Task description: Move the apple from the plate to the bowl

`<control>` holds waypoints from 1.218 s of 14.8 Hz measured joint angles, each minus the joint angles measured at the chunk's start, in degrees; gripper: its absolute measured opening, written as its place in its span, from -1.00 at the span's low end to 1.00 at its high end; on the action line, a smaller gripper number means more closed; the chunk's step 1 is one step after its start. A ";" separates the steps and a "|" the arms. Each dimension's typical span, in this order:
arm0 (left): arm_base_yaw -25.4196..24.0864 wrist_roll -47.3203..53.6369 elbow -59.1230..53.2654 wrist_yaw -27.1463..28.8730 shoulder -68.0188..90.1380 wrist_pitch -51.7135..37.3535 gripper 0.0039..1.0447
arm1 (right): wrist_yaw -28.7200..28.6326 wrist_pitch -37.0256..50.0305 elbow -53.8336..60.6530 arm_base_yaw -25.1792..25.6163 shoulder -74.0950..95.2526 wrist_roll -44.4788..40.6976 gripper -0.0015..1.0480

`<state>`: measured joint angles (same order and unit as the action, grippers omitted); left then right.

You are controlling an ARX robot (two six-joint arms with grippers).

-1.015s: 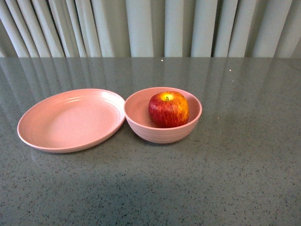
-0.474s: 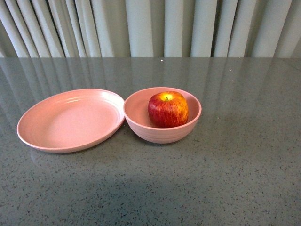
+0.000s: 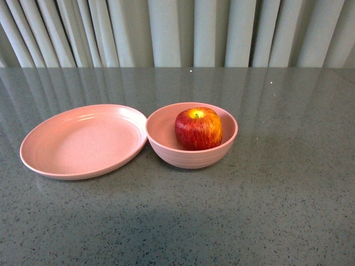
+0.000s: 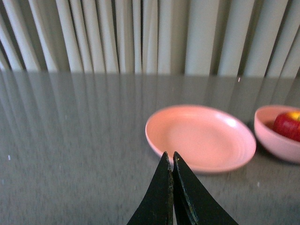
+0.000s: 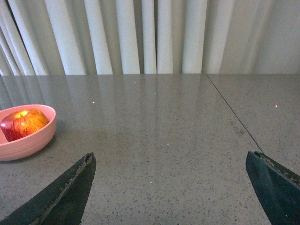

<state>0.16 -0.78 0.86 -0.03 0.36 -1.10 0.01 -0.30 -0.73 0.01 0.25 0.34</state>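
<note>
The red apple (image 3: pixel 198 129) with its yellow stem patch sits inside the deep pink bowl (image 3: pixel 192 155) at the table's middle. Touching the bowl's left side, the wide pink plate (image 3: pixel 83 141) lies with nothing on it. Neither arm shows in the front view. In the left wrist view my left gripper (image 4: pixel 169 157) is shut on nothing, hovering short of the plate (image 4: pixel 201 136), with the bowl (image 4: pixel 277 140) and apple (image 4: pixel 288 125) beyond it. In the right wrist view my right gripper (image 5: pixel 171 154) is wide open over bare table, well away from the bowl (image 5: pixel 26 143) and apple (image 5: pixel 23 123).
A grey speckled tabletop (image 3: pixel 277 194) stretches around the dishes. Pale curtains (image 3: pixel 177 33) hang behind its far edge. A thin seam (image 5: pixel 232 115) crosses the table in the right wrist view.
</note>
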 joint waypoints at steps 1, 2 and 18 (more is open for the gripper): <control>0.00 -0.02 0.15 0.22 0.04 1.01 -0.98 | 0.00 0.11 0.00 0.00 0.00 0.00 0.87; 0.00 0.00 -0.02 0.02 0.04 1.55 -0.98 | 0.00 0.04 0.00 0.00 0.00 0.00 0.87; 0.00 0.15 -0.02 0.04 0.00 1.31 0.88 | 0.00 0.07 0.00 0.00 0.00 0.00 0.87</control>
<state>0.16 -0.62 0.84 0.01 0.36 0.21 0.01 -0.23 -0.73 0.01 0.25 0.34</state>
